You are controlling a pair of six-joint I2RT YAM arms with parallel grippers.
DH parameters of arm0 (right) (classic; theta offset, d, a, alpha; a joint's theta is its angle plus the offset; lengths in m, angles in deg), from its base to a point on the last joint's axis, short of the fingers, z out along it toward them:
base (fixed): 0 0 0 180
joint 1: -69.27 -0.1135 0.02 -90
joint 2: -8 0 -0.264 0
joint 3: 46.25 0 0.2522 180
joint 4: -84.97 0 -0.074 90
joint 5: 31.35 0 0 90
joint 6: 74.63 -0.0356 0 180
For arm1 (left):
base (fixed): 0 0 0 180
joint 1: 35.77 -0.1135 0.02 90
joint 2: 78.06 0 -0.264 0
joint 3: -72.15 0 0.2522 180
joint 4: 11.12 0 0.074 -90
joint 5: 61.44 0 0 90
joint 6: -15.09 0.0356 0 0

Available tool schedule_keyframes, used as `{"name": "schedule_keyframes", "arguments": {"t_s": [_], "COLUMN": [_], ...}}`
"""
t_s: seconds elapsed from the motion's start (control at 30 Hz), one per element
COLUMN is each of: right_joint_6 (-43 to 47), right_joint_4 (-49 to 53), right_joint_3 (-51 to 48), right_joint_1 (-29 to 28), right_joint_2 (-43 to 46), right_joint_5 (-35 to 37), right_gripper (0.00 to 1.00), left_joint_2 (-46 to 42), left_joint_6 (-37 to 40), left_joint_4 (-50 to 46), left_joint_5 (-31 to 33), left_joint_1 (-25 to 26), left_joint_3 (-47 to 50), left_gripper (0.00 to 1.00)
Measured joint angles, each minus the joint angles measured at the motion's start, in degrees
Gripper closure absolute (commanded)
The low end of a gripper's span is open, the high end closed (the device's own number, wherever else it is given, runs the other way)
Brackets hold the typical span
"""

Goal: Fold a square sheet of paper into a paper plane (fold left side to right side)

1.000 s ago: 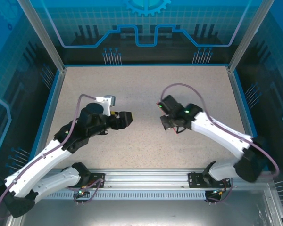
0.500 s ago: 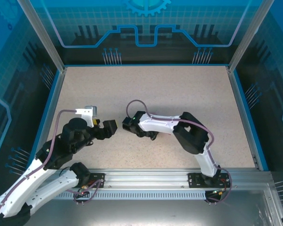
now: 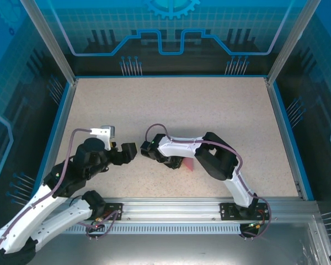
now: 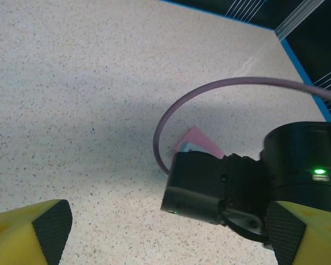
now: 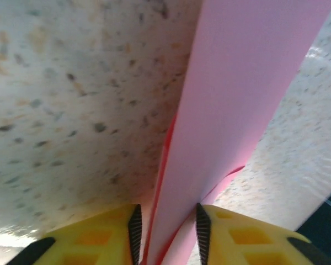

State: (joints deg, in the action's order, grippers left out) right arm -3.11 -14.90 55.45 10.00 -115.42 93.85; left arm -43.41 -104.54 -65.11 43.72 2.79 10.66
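The pink sheet of paper (image 5: 237,110) lies folded in layers on the speckled table, running away from my right gripper (image 5: 165,232). The yellow jaws stand a little apart around the paper's near end, with a gap at the left pad (image 5: 134,234). From above, only a pink corner (image 3: 187,164) shows beside the right gripper (image 3: 175,162); the arm hides the paper's outline. My left gripper (image 3: 127,152) is open and empty, just left of the right wrist. Its view shows the pink corner (image 4: 201,142) behind that wrist (image 4: 209,187).
The right arm's purple cable (image 4: 171,118) loops over the table between the two grippers. A blue wall (image 3: 55,138) edges the table at left and a metal rail (image 3: 171,207) runs along the near edge.
The right arm swung across to the table's middle and its jaws have parted from shut. A pink corner now shows beside it. The left arm drew back toward the near left.
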Motion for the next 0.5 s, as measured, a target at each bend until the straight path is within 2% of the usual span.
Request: {"name": "schedule_keyframes", "arguments": {"t_s": [0.13, 0.33, 0.5], "right_joint_6": [0.52, 0.70, 0.07], "right_joint_4": [-2.45, -8.63, -14.64], "right_joint_3": [-2.03, -8.24, -16.02], "right_joint_1": [0.02, 0.44, 4.70], "right_joint_2": [5.92, 21.86, 35.39], "right_joint_5": [-5.11, -12.70, -18.86], "right_gripper": [0.45, 0.26, 0.22], "left_joint_2": [2.82, 7.58, 15.61], "left_joint_6": [-0.37, -2.16, -4.70], "left_joint_4": [0.33, 5.60, 12.13], "left_joint_5": [-1.53, -5.66, -11.21], "left_joint_1": [0.00, -0.07, -0.17], "left_joint_3": [0.02, 2.54, 4.13], "left_gripper": [0.06, 0.07, 0.08]}}
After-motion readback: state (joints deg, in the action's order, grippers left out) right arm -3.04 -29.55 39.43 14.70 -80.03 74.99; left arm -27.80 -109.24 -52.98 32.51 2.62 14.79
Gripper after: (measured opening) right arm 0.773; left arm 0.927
